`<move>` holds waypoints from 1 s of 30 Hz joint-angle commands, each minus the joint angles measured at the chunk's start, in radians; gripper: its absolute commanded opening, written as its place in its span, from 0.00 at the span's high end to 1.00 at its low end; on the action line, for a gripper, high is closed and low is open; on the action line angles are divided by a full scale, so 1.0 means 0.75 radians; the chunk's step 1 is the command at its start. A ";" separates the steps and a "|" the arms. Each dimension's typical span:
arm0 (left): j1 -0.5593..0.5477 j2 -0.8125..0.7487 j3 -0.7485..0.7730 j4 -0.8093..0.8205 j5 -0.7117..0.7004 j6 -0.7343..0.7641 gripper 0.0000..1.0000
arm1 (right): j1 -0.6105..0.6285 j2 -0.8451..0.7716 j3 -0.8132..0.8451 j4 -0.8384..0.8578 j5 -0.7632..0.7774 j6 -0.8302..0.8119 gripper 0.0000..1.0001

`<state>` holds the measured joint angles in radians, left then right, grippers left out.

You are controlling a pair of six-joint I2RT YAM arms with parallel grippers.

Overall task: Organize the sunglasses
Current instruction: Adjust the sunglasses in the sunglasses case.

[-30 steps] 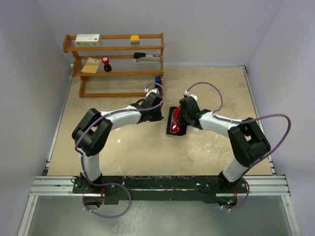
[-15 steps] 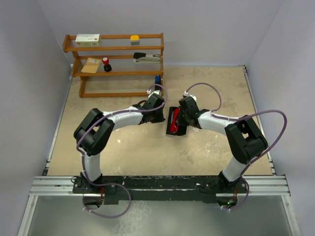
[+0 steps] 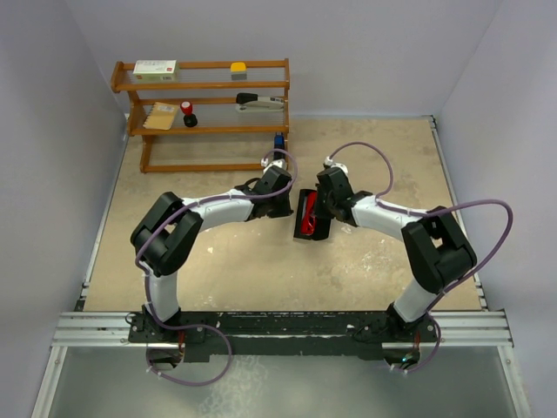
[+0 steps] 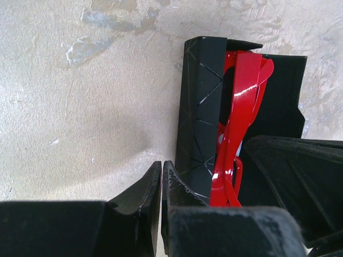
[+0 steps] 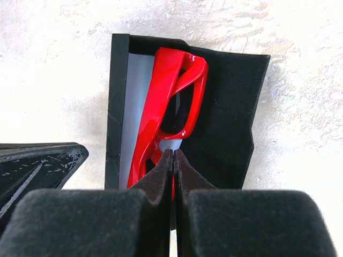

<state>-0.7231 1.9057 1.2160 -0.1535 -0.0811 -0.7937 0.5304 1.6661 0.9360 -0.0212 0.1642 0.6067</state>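
The red sunglasses (image 3: 310,213) lie lengthwise in the open black case (image 3: 301,202) at mid table. In the right wrist view the sunglasses (image 5: 166,91) rest on a pale cloth (image 5: 136,96) inside the case (image 5: 230,118). My right gripper (image 5: 173,152) is shut and empty. My left gripper (image 4: 162,166) is shut and empty. It sits low against the outer side of the case's left wall (image 4: 201,107), beside the sunglasses (image 4: 241,96). From above, the left gripper (image 3: 285,209) and right gripper (image 3: 319,212) flank the case.
A wooden shelf rack (image 3: 200,87) stands at the back left with a box, a stapler and small items on it. A small blue object (image 3: 279,139) sits by the rack's right leg. Grey walls close in on the left, back and right.
My left gripper has moved a little to the right, up to the case's left wall. The right gripper and the sunglasses have barely shifted.
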 commanded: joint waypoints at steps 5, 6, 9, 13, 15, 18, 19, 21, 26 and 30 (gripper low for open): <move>-0.011 -0.020 0.017 0.060 0.004 -0.018 1.00 | -0.001 0.010 0.060 0.027 -0.039 -0.004 1.00; -0.011 -0.021 0.016 0.061 0.004 -0.018 1.00 | 0.000 0.017 0.059 0.031 -0.041 -0.003 1.00; -0.010 -0.023 0.015 0.060 0.006 -0.018 1.00 | 0.000 0.037 0.059 0.041 -0.050 0.001 1.00; -0.012 -0.022 0.018 0.062 0.006 -0.019 1.00 | 0.000 0.066 0.061 0.068 -0.063 -0.001 1.00; -0.013 -0.021 0.021 0.062 0.009 -0.019 1.00 | 0.000 0.087 0.067 0.075 -0.067 -0.001 1.00; -0.015 -0.020 0.023 0.061 0.010 -0.019 1.00 | 0.000 0.112 0.072 0.101 -0.079 -0.001 1.00; -0.014 -0.019 0.023 0.061 0.010 -0.019 1.00 | 0.000 0.119 0.073 0.106 -0.082 -0.003 1.00; -0.018 -0.017 0.023 0.058 0.007 -0.018 1.00 | 0.000 0.130 0.081 0.113 -0.086 -0.003 1.00; -0.021 -0.013 0.025 0.057 0.006 -0.018 1.00 | 0.000 0.149 0.094 0.144 -0.102 -0.006 1.00; -0.021 -0.008 0.025 0.060 0.009 -0.020 1.00 | 0.000 0.173 0.115 0.159 -0.121 -0.034 1.00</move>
<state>-0.7296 1.9057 1.2160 -0.1429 -0.0856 -0.8013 0.5297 1.7672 0.9817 0.0586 0.1043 0.6018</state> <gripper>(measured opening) 0.003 0.004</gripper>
